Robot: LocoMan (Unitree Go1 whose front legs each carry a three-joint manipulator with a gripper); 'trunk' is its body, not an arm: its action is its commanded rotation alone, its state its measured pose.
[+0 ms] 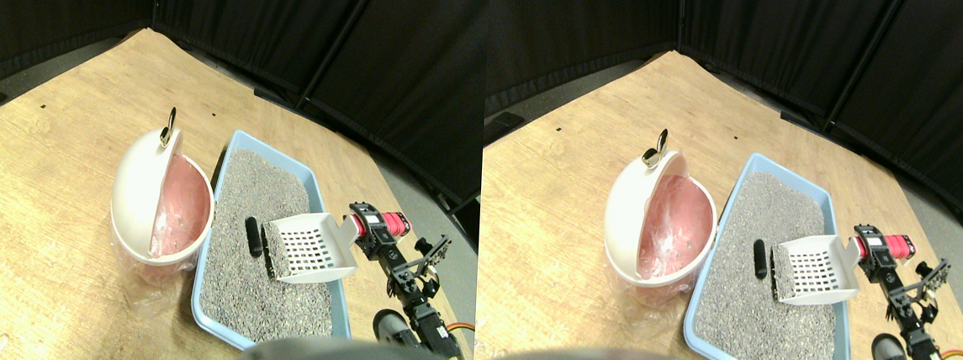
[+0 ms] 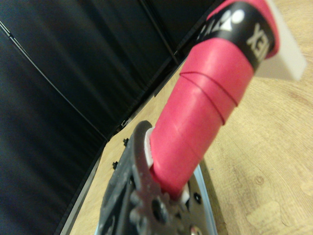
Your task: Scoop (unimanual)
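A white slotted scoop [image 1: 308, 246] rests low over the grey litter in the light blue tray [image 1: 223, 169], its mouth facing a small black cylinder [image 1: 253, 236] that lies on the litter just beside it. My right gripper [image 1: 370, 224] is shut on the scoop's red wrapped handle [image 1: 394, 222]. In the wrist view that red handle [image 2: 200, 117] runs out from the dark jaw, with a white tip at its far end.
A white bin [image 1: 162, 204] with a pink liner and a tilted swing lid stands left of the tray, touching its side. Wooden tabletop [image 1: 36, 160] lies all around. Black curtain panels [image 1: 303, 21] close the back.
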